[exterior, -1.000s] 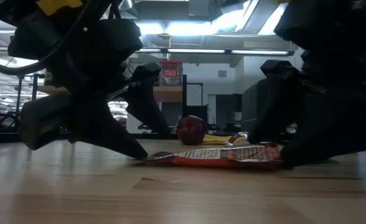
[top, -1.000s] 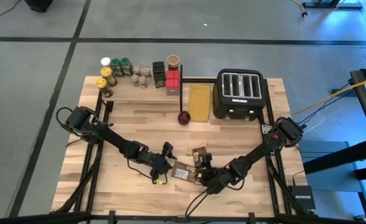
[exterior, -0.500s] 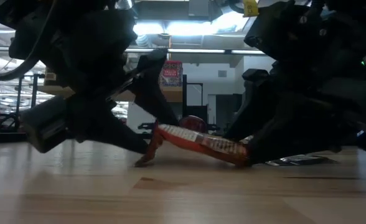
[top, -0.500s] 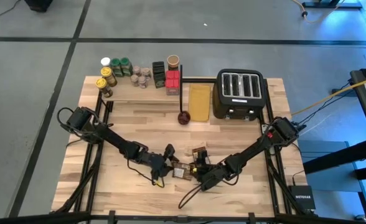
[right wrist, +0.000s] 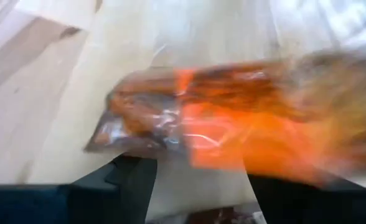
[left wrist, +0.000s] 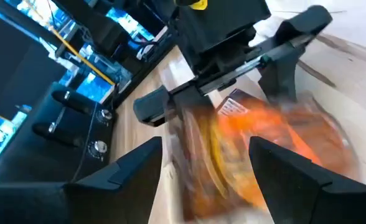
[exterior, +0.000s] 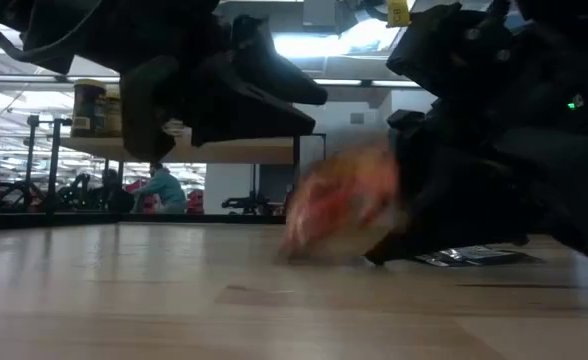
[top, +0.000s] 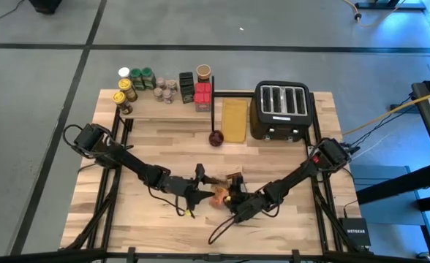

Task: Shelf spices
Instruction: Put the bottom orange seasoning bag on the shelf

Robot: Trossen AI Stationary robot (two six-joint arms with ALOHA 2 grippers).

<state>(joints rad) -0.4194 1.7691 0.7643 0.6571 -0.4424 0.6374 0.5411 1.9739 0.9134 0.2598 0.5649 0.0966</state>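
1. High view, lower centre: flat brown packet (top: 219,196) with an orange-red label, tipped up off the table (top: 288,157), lying between the two grippers.
2. Blurred in every view; in the low view (exterior: 336,212) seen as an orange smear with its lower edge on the wood.
3. Left gripper (top: 199,183) just left of the packet, fingers spread apart; in the left wrist view the packet (left wrist: 258,149) fills the gap between them. Cannot tell whether those fingers touch it.
4. Right gripper (top: 235,199) just right of the packet, fingers parted; in the right wrist view the packet (right wrist: 233,118) lies straight ahead, past the fingers. Grip or mere contact: cannot tell.
5. Second brown packet (top: 235,177) flat on the table, just above and right of the first.
6. Upper left of the high view: shelf (top: 156,108) along the table's far edge, carrying jars (top: 143,77) with green, white and yellow lids, small brown jars, plus dark and red boxes (top: 202,96).
7. Right of the shelf: tan-yellow board (top: 235,120), dark red apple (top: 215,138), black four-slot toaster (top: 282,109), slots bare.
8. Low view, background: seated person (exterior: 160,187).
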